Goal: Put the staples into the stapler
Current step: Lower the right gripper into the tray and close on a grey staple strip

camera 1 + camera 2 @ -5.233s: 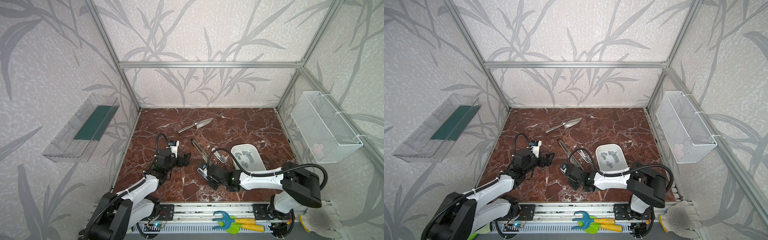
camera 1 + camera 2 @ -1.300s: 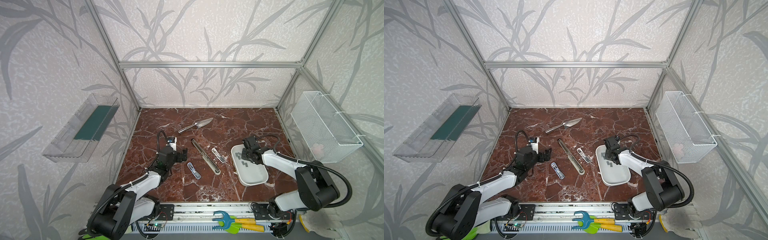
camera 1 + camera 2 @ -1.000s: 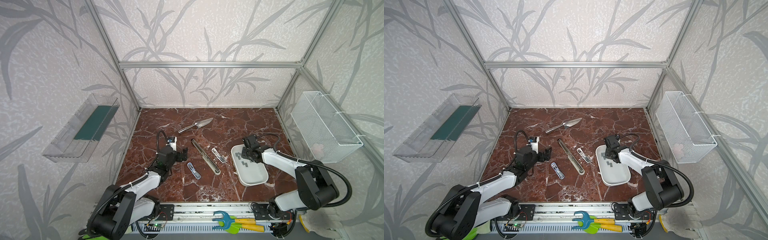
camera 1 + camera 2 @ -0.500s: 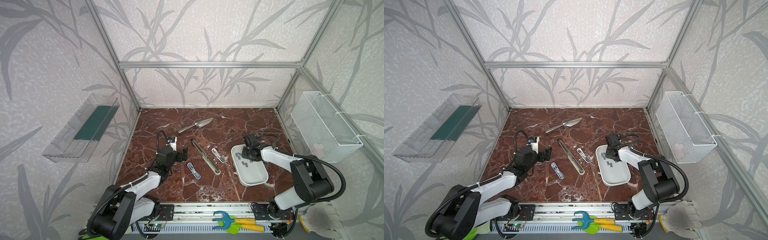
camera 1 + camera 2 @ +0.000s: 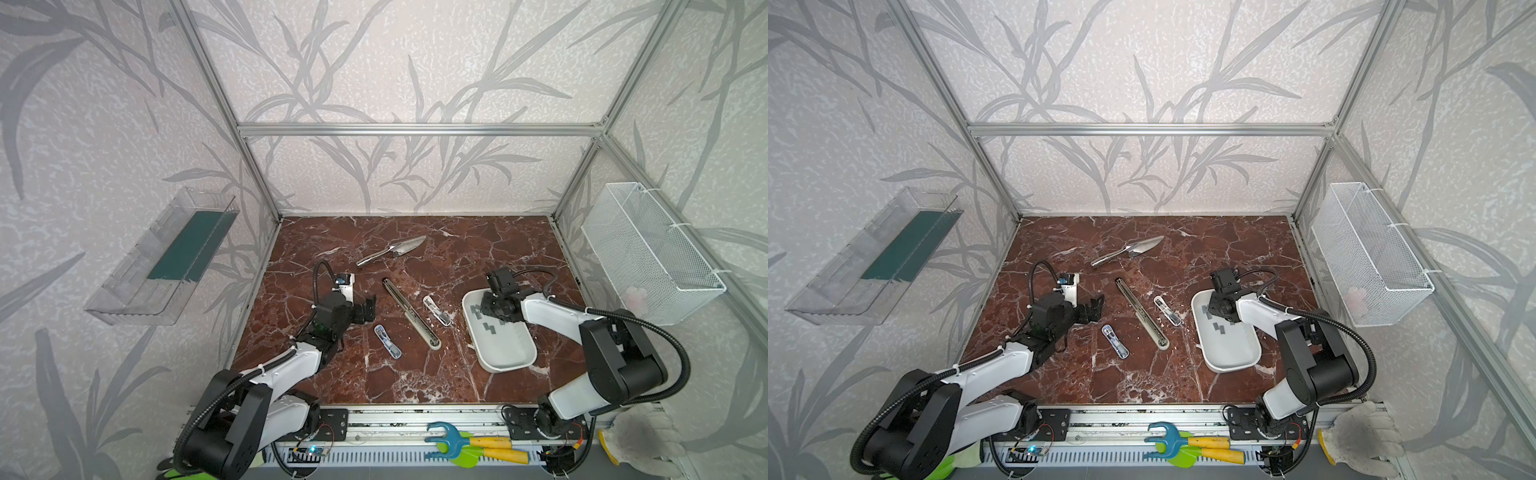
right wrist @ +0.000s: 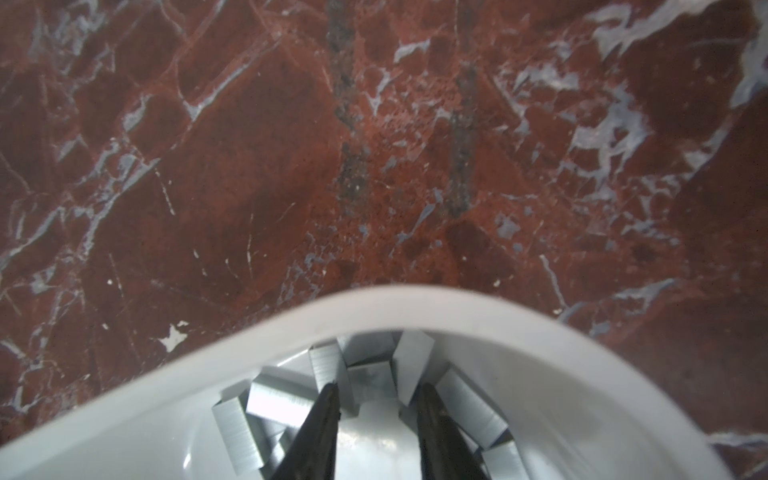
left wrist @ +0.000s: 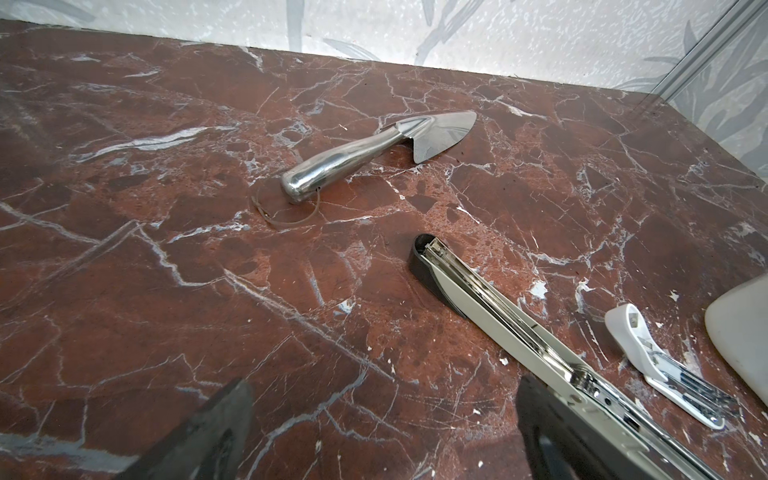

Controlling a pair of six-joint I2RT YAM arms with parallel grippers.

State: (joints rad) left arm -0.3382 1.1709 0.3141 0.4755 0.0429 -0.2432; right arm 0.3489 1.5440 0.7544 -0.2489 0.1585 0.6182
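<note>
The stapler [image 5: 409, 313] [image 5: 1142, 313] lies opened flat on the red marble, its metal channel [image 7: 519, 328] facing up. The staples [image 5: 488, 326] [image 5: 1219, 326] [image 6: 278, 399] are grey strips heaped at the far end of a white tray [image 5: 505, 368] [image 5: 1229, 368]. My right gripper [image 5: 492, 307] [image 6: 378, 390] reaches down into that heap. Its fingers stand narrowly apart with bare tray floor between them and strips on both sides. My left gripper [image 5: 365, 309] [image 7: 384, 428] is wide open and empty, low over the marble just left of the stapler.
Two small white-and-metal pieces [image 5: 436, 309] [image 5: 387, 341] lie either side of the stapler. A steel trowel [image 5: 392, 251] [image 7: 374, 153] rests further back. A wire basket [image 5: 648, 257] hangs on the right wall, a clear shelf [image 5: 162, 257] on the left.
Five seconds ago the right gripper was at the table's middle; it now sits in the tray's far end, nudging slightly over the last second. The left arm has barely moved.
</note>
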